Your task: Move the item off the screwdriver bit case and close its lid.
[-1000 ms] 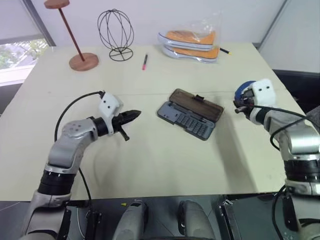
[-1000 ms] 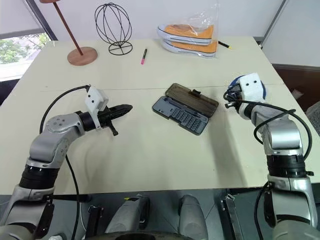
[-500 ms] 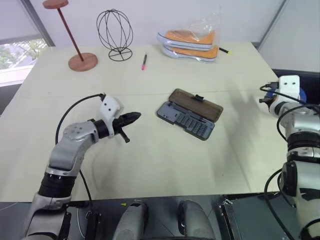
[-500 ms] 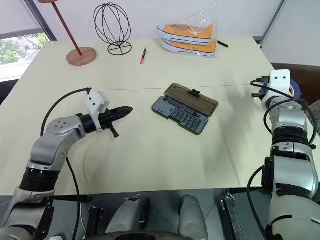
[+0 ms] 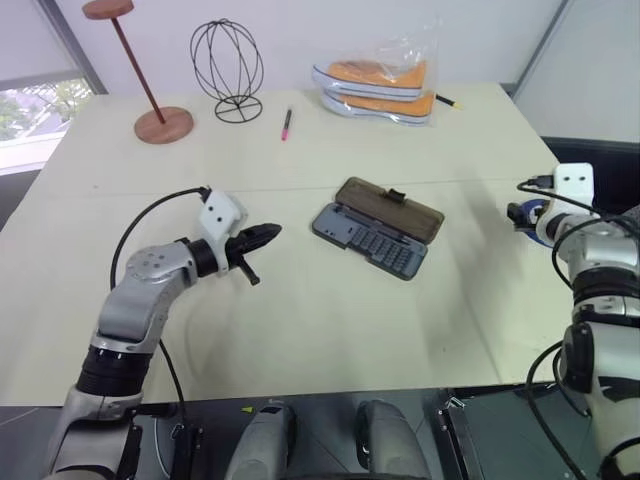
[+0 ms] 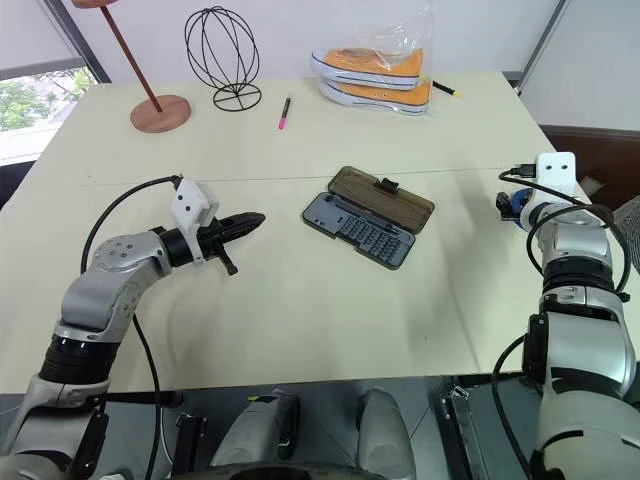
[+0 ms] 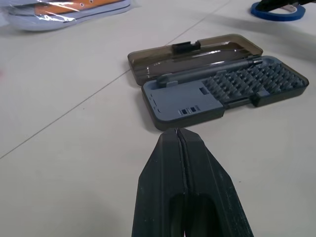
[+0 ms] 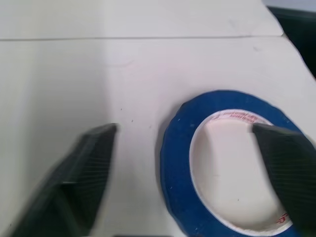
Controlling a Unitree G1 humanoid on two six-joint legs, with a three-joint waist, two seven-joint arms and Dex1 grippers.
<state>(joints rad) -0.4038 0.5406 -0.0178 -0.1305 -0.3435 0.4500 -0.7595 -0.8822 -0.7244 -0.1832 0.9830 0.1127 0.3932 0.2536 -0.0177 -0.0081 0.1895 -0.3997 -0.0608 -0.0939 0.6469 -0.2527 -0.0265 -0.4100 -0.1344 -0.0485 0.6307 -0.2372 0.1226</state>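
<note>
The tape roll [image 8: 227, 163] lies flat on the table [image 5: 330, 330] between my right gripper's [image 8: 187, 163] wide-spread jaws, one finger over its hollow core. Lifting carelessly could hook the ring and drag it toward the nearby table edge. My left gripper [image 7: 182, 143], jaws pressed together, faces the open case [image 7: 222, 96]; bare tabletop between them, lid [image 7: 197, 54] lying back beyond.

Bright, even daylight fills the scene, with a window [image 5: 30, 105] at the far left. Shadows on the pale table [image 5: 330, 320] are soft and faint. The head views are sharp, with mild bending at the edges. In the right wrist view the black fingers [image 8: 74, 177] are blurred and the blue tape [image 8: 217, 163] slightly soft.
</note>
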